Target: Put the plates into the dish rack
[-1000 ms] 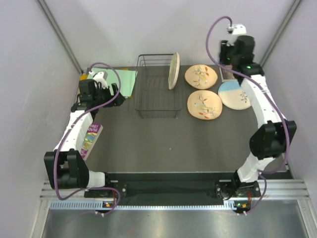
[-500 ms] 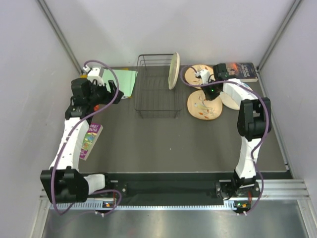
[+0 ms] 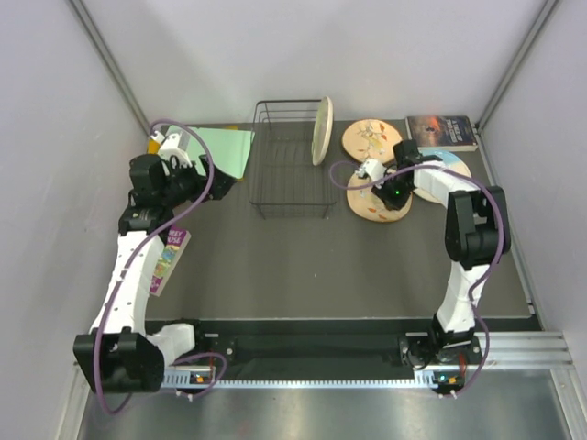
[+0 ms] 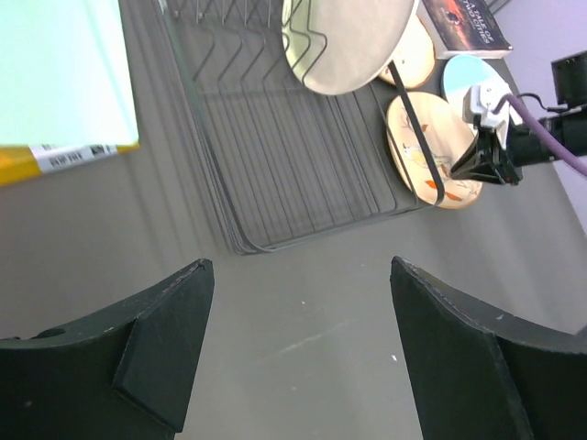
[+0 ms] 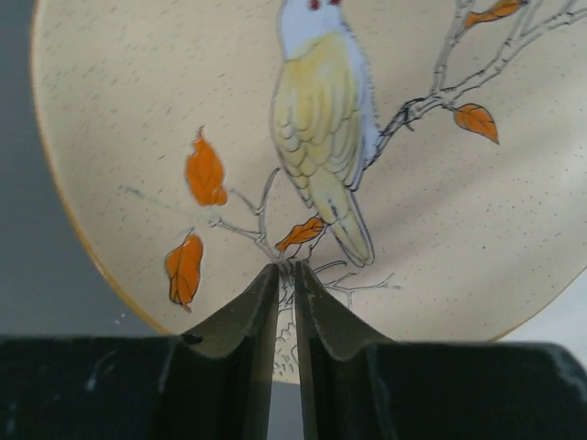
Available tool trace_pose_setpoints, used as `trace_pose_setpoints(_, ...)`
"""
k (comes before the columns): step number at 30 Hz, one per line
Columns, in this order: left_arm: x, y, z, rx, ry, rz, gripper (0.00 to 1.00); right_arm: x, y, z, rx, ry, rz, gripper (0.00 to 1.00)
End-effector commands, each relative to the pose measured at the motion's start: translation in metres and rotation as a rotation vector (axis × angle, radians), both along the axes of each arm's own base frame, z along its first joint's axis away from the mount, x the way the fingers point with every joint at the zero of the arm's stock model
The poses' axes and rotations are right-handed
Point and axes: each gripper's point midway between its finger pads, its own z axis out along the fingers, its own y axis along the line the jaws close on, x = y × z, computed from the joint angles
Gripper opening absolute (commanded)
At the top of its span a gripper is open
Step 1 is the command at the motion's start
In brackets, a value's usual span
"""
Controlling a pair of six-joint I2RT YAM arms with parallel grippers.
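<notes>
The black wire dish rack (image 3: 292, 160) stands at the back middle, also in the left wrist view (image 4: 275, 156). The cream plate (image 3: 321, 130) stands on edge at its right end (image 4: 353, 41). Two peach bird plates lie flat right of the rack, one far (image 3: 367, 139) and one near (image 3: 367, 203). The blue and white plate (image 3: 451, 174) lies further right, partly under the right arm. My right gripper (image 3: 389, 198) is low over the near bird plate (image 5: 413, 211), its jaws (image 5: 286, 270) almost together with nothing between them. My left gripper (image 4: 301, 266) is open and empty over bare table left of the rack (image 3: 211, 179).
A dark book (image 3: 440, 131) lies at the back right corner. A green folder (image 3: 225, 151) lies left of the rack. A purple booklet (image 3: 170, 259) lies by the left wall under the left arm. Walls close in on both sides.
My right arm has come down from high at the back right onto the near bird plate, uncovering the book. My left arm has risen slightly. Plates and rack have not moved.
</notes>
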Motion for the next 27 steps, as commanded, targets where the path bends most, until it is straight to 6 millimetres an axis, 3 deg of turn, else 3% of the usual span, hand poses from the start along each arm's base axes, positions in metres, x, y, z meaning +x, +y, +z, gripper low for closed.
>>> trace_pose_setpoints(1, 0.007, -0.004, -0.008, -0.089, 0.05, 0.039, 0.82, -0.065, -0.005, -0.02, -0.104, 0.13, 0.187, 0.15)
trace_pose_setpoints(3, 0.009, 0.0, -0.021, -0.141, 0.133, 0.108, 0.86, -0.09, -0.002, -0.028, -0.148, 0.154, 0.279, 0.16)
trace_pose_setpoints(7, -0.004, 0.004, -0.051, -0.178, 0.289, 0.184, 0.88, -0.127, 0.014, -0.019, -0.148, 0.181, 0.371, 0.16)
trace_pose_setpoints(13, -0.028, -0.015, -0.056, -0.248, 0.36, 0.102, 0.91, -0.17, 0.051, -0.01, -0.114, 0.213, 0.493, 0.16)
trace_pose_setpoints(18, -0.062, -0.053, -0.069, -0.213, 0.377, -0.049, 0.91, -0.188, 0.084, 0.006, -0.051, 0.214, 0.535, 0.16)
trace_pose_setpoints(19, -0.072, -0.059, -0.081, -0.197, 0.406, -0.076, 0.91, -0.195, 0.09, 0.008, -0.05, 0.224, 0.553, 0.17)
trace_pose_setpoints(24, -0.092, -0.066, -0.099, -0.189, 0.453, -0.119, 0.91, -0.22, 0.116, 0.02, 0.009, 0.239, 0.598, 0.17)
trace_pose_setpoints(27, -0.097, -0.07, -0.106, -0.202, 0.476, -0.127, 0.91, -0.214, 0.133, 0.04, 0.084, 0.171, 0.538, 0.17)
